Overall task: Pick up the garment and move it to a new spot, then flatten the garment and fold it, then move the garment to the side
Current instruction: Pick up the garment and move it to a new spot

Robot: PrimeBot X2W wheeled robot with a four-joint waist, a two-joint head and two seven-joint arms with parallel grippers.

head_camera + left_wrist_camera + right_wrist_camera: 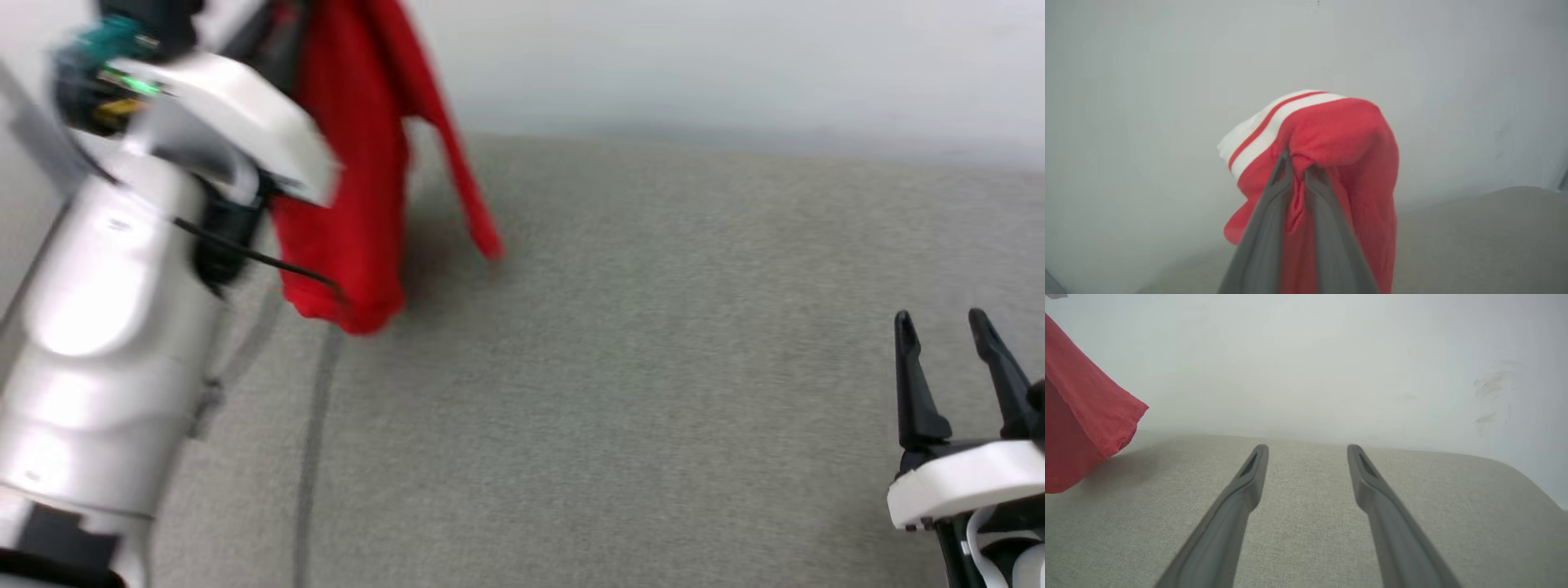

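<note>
left pincer (1298,161) tight on bunched red garment (1339,130) with white striped trim, right pincer (1308,450) wide

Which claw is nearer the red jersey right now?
Left. The left claw is shut on the jersey, which hangs from it. The right claw is open, apart from it, off to the jersey's right.

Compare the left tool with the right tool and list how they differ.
The left tool is shut on the red jersey; the right tool is open and empty. The left tool is held high, with the jersey hanging from it; the right tool sits low over the grey fabric surface. Both have two long dark fingers.
</note>
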